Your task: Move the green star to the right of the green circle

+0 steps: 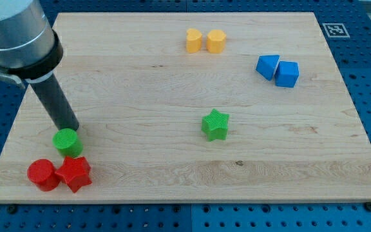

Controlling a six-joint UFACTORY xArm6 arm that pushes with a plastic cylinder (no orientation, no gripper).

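The green star (pixel 215 124) lies near the middle of the wooden board, slightly toward the view's right. The green circle (pixel 67 141) sits near the board's lower left. My tip (pixel 71 128) stands just above the green circle's top edge, touching or nearly touching it. The green star is far to the view's right of my tip and of the green circle.
A red circle (pixel 43 174) and a red star (pixel 74 173) lie just below the green circle. Two yellow blocks (pixel 205 40) sit at the top middle. Two blue blocks (pixel 278 69) sit at the upper right. The board's left edge (pixel 8 142) is close.
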